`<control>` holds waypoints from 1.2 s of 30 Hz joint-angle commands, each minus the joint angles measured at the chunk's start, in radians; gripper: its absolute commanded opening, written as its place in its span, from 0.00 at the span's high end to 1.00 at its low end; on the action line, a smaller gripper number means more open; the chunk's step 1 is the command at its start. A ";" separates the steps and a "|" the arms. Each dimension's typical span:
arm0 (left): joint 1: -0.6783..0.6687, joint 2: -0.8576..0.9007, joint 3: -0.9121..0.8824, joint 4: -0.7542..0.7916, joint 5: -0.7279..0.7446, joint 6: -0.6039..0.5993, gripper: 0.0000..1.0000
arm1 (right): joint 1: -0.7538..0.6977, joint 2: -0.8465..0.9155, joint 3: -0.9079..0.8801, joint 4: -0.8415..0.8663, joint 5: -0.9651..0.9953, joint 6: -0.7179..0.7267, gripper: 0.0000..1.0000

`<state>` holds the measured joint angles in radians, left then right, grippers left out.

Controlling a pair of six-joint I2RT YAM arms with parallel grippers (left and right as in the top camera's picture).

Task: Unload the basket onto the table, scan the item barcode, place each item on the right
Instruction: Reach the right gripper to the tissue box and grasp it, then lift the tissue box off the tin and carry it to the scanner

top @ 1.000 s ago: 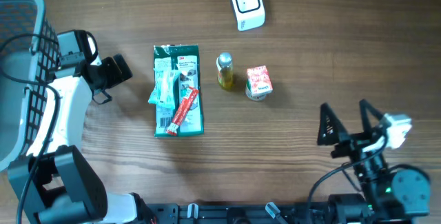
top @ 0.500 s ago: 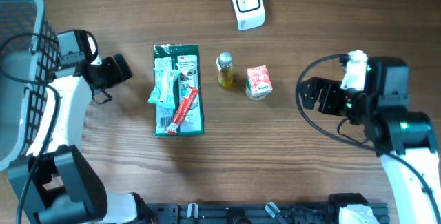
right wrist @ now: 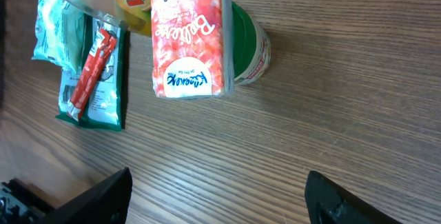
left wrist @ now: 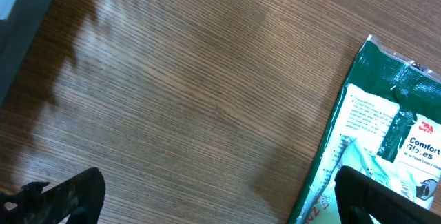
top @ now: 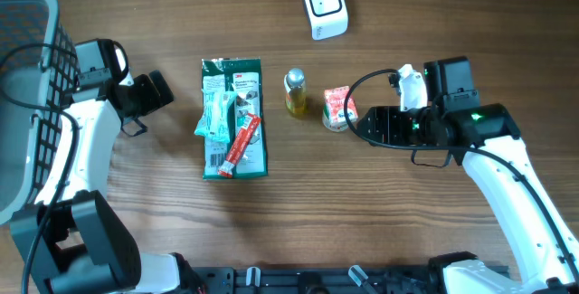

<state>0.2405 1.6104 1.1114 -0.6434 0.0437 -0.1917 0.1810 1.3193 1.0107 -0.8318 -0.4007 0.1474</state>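
Although pointed at the pack [top: 340,104] from its right, grasps nothing yet with the right hand [top: 355,124]: fingers spread, bare bench [top: 271,231] between them in the wrist view, pack lying just ahead of the tips and a little to one side of centre. Looks released, not clenched.

About the pack: pink, printed, sitting mid-bench just right of a small bottle [top: 295,92] and touching a green-topped tub [right wrist: 249,41]. Cannot tell whether resting on the tub or only leaning against it. Seen from the right wrist, long side running away from the hand, short side lying across the gap between the fingers, so turned well for a pinch across the narrow way. Needs only a short reach forward, by this judgement, plus a small sideways shift to centre it.

Also released: left hand [top: 156,92], wide apart, empty, parked well off beyond a green packet [top: 233,118], beside a basket [top: 27,104]. Clearly the farther of the two, with packet and bottle in between; best to leave the pick to the right.

At the far edge, scanner [top: 324,6], beyond the pack and a little toward the left arm. No barcode visible on the faces showing; probably underneath or behind, so expect to turn the pack before presenting it. Risk of nudging tub or bottle while closing, given such crowding.
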 commanded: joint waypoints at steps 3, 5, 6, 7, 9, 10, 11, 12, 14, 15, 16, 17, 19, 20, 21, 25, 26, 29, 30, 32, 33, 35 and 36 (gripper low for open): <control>0.004 0.006 -0.003 0.000 0.008 0.012 0.00 | 0.005 0.012 0.012 0.006 -0.016 -0.013 0.17; 0.004 0.006 -0.003 0.001 0.008 0.012 0.00 | 0.005 0.012 0.012 0.012 -0.016 -0.014 0.16; 0.004 0.006 -0.003 0.000 0.008 0.012 0.00 | 0.005 0.012 0.012 0.013 -0.016 -0.014 0.16; 0.004 0.006 -0.003 0.000 0.008 0.012 0.00 | 0.005 0.012 0.012 0.012 -0.016 -0.013 0.16; 0.004 0.006 -0.003 0.001 0.008 0.012 0.00 | 0.005 0.012 0.012 0.013 -0.016 -0.015 0.12; 0.004 0.006 -0.003 0.000 0.008 0.012 0.00 | 0.005 0.012 0.012 0.017 -0.016 -0.016 0.12; 0.004 0.006 -0.003 0.001 0.008 0.012 0.00 | 0.005 0.012 0.012 0.020 -0.016 -0.017 0.12; 0.004 0.006 -0.003 0.000 0.009 0.012 0.00 | 0.005 0.012 0.012 0.026 -0.016 -0.017 0.11; 0.004 0.006 -0.003 0.000 0.008 0.012 0.00 | 0.005 0.013 0.012 0.050 -0.017 -0.018 0.15; 0.004 0.006 -0.003 0.001 0.008 0.012 0.00 | 0.005 0.013 0.012 0.062 -0.021 -0.018 0.20; 0.004 0.006 -0.003 0.001 0.008 0.012 0.00 | 0.005 0.013 0.012 0.076 -0.025 -0.018 0.26; 0.004 0.006 -0.003 0.000 0.008 0.012 0.00 | 0.008 0.013 0.012 0.085 -0.027 -0.018 0.27; 0.004 0.006 -0.003 0.001 0.008 0.012 0.00 | 0.022 0.028 0.012 0.130 -0.027 -0.067 0.28; 0.004 0.006 -0.003 0.001 0.008 0.012 0.00 | 0.035 0.053 0.012 0.166 -0.027 -0.067 0.28; 0.004 0.006 -0.003 0.001 0.008 0.012 0.00 | 0.050 0.099 0.012 0.220 -0.027 -0.067 0.31; 0.004 0.006 -0.003 0.001 0.008 0.012 0.00 | 0.078 0.240 0.012 0.356 -0.023 -0.069 0.37; 0.004 0.006 -0.003 0.000 0.008 0.012 0.00 | 0.078 0.270 0.012 0.385 -0.019 -0.070 0.40; 0.004 0.006 -0.003 0.001 0.008 0.012 0.00 | 0.078 0.282 0.012 0.406 -0.015 -0.095 0.50; 0.004 0.006 -0.003 0.000 0.008 0.012 0.00 | 0.078 0.283 0.012 0.406 -0.015 -0.095 0.50; 0.004 0.006 -0.003 0.000 0.008 0.012 0.00 | 0.078 0.288 0.012 0.406 -0.015 -0.095 0.53; 0.004 0.006 -0.003 0.001 0.008 0.012 0.00 | 0.078 0.295 0.012 0.405 -0.016 -0.095 0.56; 0.004 0.006 -0.003 0.000 0.008 0.012 0.00 | 0.078 0.308 0.012 0.400 -0.018 -0.092 0.67; 0.004 0.006 -0.003 0.000 0.008 0.012 0.00 | 0.078 0.308 0.012 0.400 -0.019 -0.092 0.77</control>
<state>0.2405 1.6104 1.1114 -0.6434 0.0437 -0.1917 0.2546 1.6051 1.0107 -0.4301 -0.4114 0.0616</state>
